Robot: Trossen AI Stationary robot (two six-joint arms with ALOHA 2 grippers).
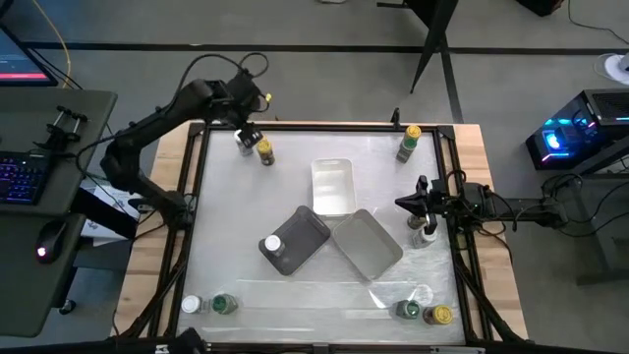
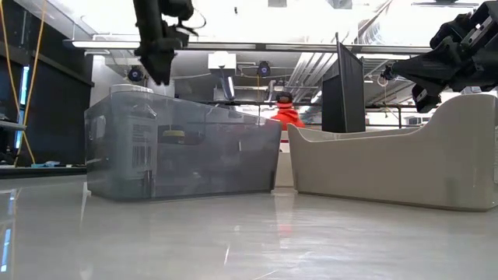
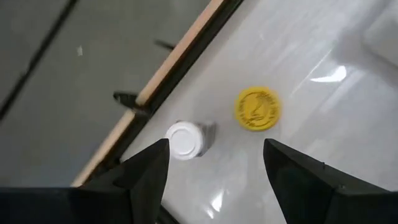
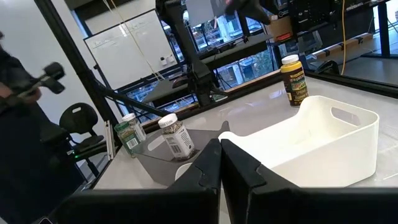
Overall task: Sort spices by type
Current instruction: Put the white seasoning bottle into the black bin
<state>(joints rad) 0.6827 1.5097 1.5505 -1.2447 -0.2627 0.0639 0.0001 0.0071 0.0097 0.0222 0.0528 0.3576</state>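
Left hand [image 3: 214, 165] spread above white-lidded jar [image 3: 183, 139], right hand [image 4: 220, 163] seemingly closed

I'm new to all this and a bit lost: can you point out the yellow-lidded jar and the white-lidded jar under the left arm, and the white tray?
yellow-lidded jar [image 3: 257, 109], left wrist view, centre of its lid.
white-lidded jar [image 3: 182, 139], left wrist view, top of its lid.
white tray [image 1: 332, 187], high view, its bare floor.

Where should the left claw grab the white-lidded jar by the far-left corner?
Take the white-lidded jar around its lid and upper body, coming straight down. It stands upright, almost under the open left claw. Set the fingers so neither comes down on the yellow-lidded jar standing apart beside it.
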